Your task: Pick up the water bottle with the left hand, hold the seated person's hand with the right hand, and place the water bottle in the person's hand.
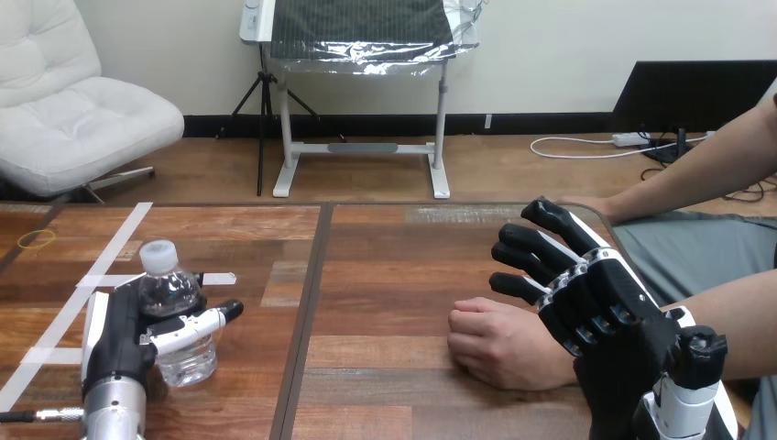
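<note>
Clear plastic water bottle, white-capped, judged light, thin-walled, slippery: left hand around it at mid-body, not yet closed. Right hand held open over person's hand.

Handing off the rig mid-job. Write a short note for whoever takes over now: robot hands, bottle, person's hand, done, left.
Left robot hand: thumb curled across the water bottle, which stands upright on the table, not lifted.
Right robot hand: open, fingers relaxed, over the wrist of the person's nearer hand; no grip seen.
That hand: loose fist resting on the table.
Done: left hand placed around the bottle. Left: grasp it, lift it, hold the person's hand, place the bottle in it.
</note>
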{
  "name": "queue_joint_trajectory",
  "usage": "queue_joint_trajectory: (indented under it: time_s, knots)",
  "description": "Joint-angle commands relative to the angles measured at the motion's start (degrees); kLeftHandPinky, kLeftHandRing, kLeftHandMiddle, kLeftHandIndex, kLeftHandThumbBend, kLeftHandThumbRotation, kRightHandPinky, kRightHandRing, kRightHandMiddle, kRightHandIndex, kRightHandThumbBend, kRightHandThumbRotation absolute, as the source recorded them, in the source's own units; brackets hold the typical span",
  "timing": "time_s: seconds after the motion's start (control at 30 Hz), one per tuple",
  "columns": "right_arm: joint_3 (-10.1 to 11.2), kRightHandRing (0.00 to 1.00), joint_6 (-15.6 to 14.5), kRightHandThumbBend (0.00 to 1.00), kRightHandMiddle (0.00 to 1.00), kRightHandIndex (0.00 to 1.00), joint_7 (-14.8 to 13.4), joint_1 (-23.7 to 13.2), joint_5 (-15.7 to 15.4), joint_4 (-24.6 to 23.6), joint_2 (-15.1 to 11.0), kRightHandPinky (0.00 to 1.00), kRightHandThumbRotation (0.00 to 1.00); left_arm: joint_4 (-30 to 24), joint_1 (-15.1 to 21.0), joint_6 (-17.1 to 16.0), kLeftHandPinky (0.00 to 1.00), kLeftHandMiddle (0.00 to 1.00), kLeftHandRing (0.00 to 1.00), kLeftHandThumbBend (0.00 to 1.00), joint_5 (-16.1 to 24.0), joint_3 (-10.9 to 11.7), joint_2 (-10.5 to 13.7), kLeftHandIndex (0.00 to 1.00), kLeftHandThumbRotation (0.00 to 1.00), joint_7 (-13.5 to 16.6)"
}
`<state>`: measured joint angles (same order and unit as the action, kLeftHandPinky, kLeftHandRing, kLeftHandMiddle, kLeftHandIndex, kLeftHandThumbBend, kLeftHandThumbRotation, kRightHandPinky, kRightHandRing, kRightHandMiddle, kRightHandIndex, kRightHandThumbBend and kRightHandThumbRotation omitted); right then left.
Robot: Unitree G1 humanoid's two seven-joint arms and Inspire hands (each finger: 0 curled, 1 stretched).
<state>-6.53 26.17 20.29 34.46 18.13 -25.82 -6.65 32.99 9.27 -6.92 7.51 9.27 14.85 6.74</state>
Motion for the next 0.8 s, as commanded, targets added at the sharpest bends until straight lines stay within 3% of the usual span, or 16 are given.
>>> queue_joint_trajectory:
  time_s: [0.0,0.53,0.77]
  knots:
    - [0.4,0.84,1.7,0.92,0.83,0.87,-0.1,-2.7,0.1,-0.3,0.6,0.78,1.0,-2.9,3.8,-1.1,0.32,0.42,0.38,0.68,0.9,-1.1,0.5,0.46,0.0,0.9]
    - [0.5,0.83,1.7,0.92,0.82,0.86,-0.2,-2.5,0.3,-0.1,0.6,0.78,1.0,-4.8,2.4,-1.5,0.32,0.41,0.37,0.64,-0.7,-0.7,-0.2,0.44,0.0,0.4]
    - [1.3,0.83,1.4,0.91,0.82,0.86,-0.6,-2.9,-1.1,0.1,0.1,0.78,1.0,-8.1,0.3,-5.1,0.32,0.42,0.37,0.63,-1.3,-0.6,-0.8,0.44,0.0,0.4]
